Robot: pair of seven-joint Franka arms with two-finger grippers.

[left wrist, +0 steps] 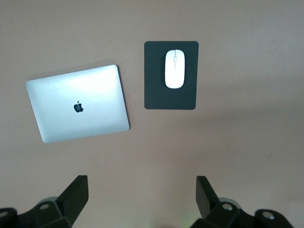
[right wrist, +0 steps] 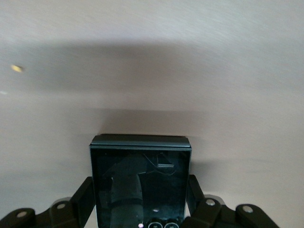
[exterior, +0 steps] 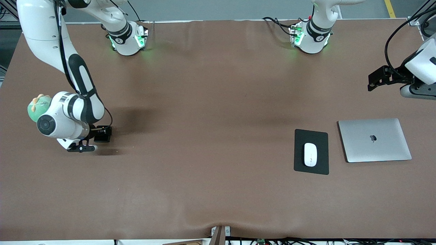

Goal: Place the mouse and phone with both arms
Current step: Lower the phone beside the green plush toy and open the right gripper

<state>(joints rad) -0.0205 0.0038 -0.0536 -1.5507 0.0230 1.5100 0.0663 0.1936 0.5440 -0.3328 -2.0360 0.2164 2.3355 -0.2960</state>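
The white mouse (exterior: 310,154) lies on a black pad (exterior: 311,134) toward the left arm's end of the table; it also shows in the left wrist view (left wrist: 175,69). My right gripper (exterior: 98,133) is low over the table at the right arm's end, shut on the glossy black phone (exterior: 104,135). In the right wrist view the phone (right wrist: 141,180) sits flat between the two fingers (right wrist: 84,199). My left gripper (exterior: 373,81) is open and empty, high over the table's end, above and apart from the mouse; its tips stand wide in the left wrist view (left wrist: 142,199).
A closed silver laptop (exterior: 374,139) lies beside the pad, toward the left arm's end; it shows in the left wrist view (left wrist: 78,103) too. A green plush toy (exterior: 36,106) sits by the right arm's wrist. The brown table cloth (exterior: 204,136) covers the middle.
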